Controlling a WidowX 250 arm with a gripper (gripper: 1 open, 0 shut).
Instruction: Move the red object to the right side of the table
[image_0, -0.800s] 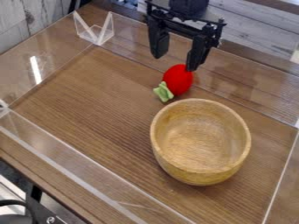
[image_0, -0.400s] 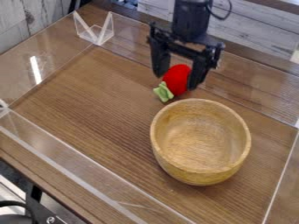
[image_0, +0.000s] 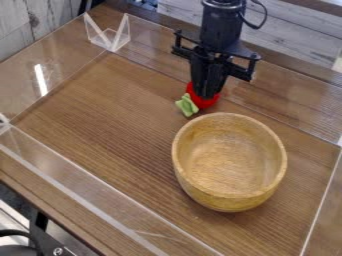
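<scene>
The red object (image_0: 203, 99) lies on the table (image_0: 94, 110), just beyond the rim of the wooden bowl, its green leafy end (image_0: 186, 104) pointing left. My gripper (image_0: 207, 92) points straight down over it, and its two black fingers are shut in front of the red object, covering most of it. Only a strip of red shows below and to the left of the fingers.
A round light wooden bowl (image_0: 230, 160) stands right in front of the red object, near the table's right half. Low clear acrylic walls (image_0: 40, 160) edge the tabletop. A clear acrylic stand (image_0: 106, 35) sits at the far left corner.
My gripper came down over the red object and its fingers went from wide open to shut. The fruit and bowl stayed in place.
</scene>
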